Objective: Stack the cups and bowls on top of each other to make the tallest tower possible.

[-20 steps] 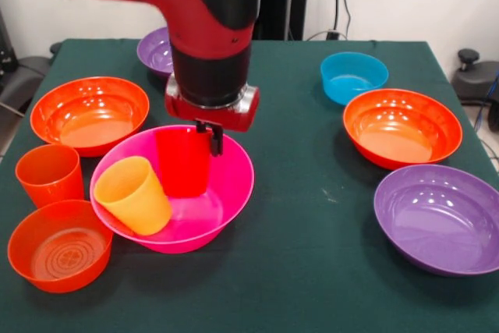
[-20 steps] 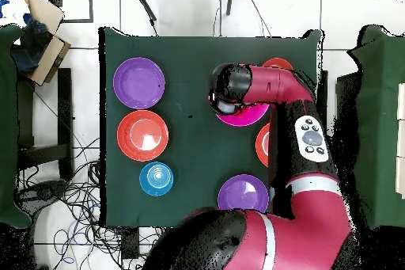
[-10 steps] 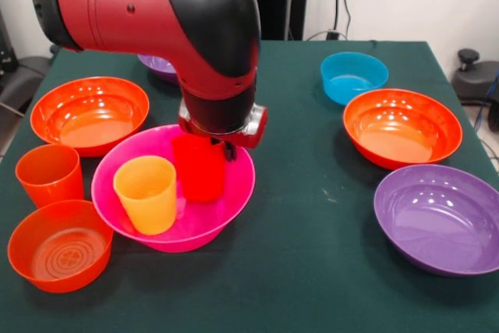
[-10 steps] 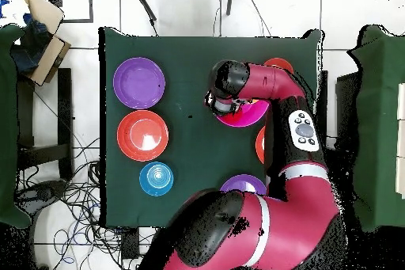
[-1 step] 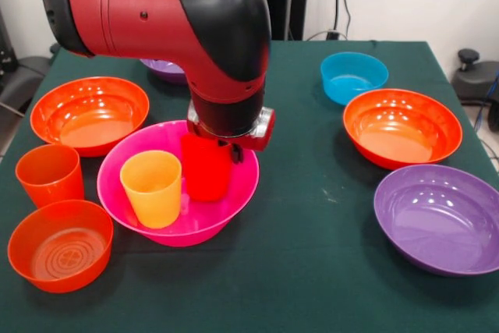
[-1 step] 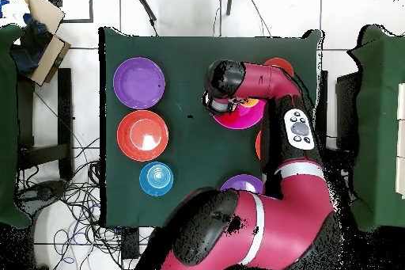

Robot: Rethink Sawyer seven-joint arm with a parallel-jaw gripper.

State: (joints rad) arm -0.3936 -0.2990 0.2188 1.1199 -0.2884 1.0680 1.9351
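Lower now than a moment ago, the gripper [image 5: 231,148] clasps the red cup [image 5: 207,165] just beneath it, upright, mouth up, inside the pink bowl [image 5: 226,200] beside the yellow cup [image 5: 153,187].

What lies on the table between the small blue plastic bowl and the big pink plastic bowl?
In the front view, only bare green cloth lies between the small blue plastic bowl and the big pink plastic bowl.
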